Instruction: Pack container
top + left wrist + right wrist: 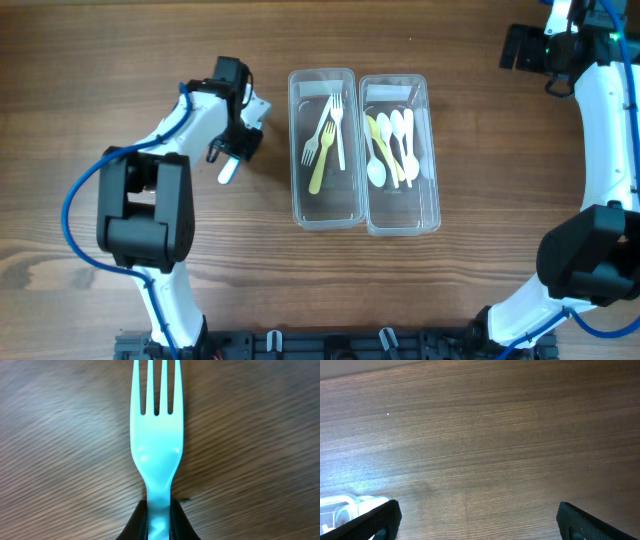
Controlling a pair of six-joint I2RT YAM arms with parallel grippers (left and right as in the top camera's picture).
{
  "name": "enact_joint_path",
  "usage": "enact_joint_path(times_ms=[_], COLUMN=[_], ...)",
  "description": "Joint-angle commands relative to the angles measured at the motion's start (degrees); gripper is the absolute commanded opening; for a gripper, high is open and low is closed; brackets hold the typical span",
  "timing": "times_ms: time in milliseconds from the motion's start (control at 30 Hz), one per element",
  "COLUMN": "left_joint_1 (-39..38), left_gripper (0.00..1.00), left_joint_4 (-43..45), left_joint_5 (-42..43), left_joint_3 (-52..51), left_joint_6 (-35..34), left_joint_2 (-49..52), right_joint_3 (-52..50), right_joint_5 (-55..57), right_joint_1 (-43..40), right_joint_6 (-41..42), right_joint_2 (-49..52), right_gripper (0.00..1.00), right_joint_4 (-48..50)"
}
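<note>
left jaws clenched on the handle of a pale blue fork (156,455), just above the wooden bench (480,300), left of the clear fork container (330,205) and spoon container (405,215), right jaws spread wide, empty, far right corner

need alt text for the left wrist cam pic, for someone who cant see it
A light blue plastic fork fills the centre of the frame, tines pointing up, its handle clamped in the dark left gripper at the bottom edge. Behind it is the brown wooden table, its grain blurred.
</note>
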Motion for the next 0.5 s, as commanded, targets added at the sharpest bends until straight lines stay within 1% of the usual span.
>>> enact_joint_path(times_ms=[0,100,200,300,333,367,400,433,467], left_joint_1=[1.2,1.2,0.9,0.8,0.8,0.8,0.7,0.2,-0.1], left_gripper=[0.04,0.04,0.04,0.04,0.04,0.04,0.04,0.04,0.04], left_joint_4=[0.3,1.3,1.2,1.4,1.9,2.4,3.1,3.1,3.1], left_joint_5=[-1.1,-1.1,2.1,9.4,13.0,16.8,24.2,27.5,28.0], left_joint_3=[1.0,1.1,2.1,3.1,3.2,3.2,3.2,3.2,3.2], left_joint_6=[-2.3,-6.3,-11.3,-16.8,-19.8,-22.9,-28.9,-33.7,-35.3], left_joint_2=[-6.4,-10.8,-15.0,-18.4,-19.5,-20.4,-21.1,-21.1,-20.9], right_joint_3=[0.6,0.6,0.6,0.6,0.6,0.6,0.6,0.6,0.6], right_joint_5=[0.4,0.4,0.4,0.4,0.4,0.4,0.4,0.4,0.4], right_joint_1=[0.2,0.2,0.2,0.2,0.2,0.2,0.2,0.2,0.2], right_joint_6=[-0.7,-0.7,-0.7,-0.7,-0.7,-0.7,-0.7,-0.7,-0.7], right_joint_2=[-0.7,-0.7,-0.7,-0.7,-0.7,-0.7,-0.7,-0.7,-0.7], right_gripper=[1.0,1.0,1.0,1.0,1.0,1.0,1.0,1.0,1.0], right_joint_4=[0.1,0.1,0.1,0.1,0.1,0.1,0.1,0.1,0.1])
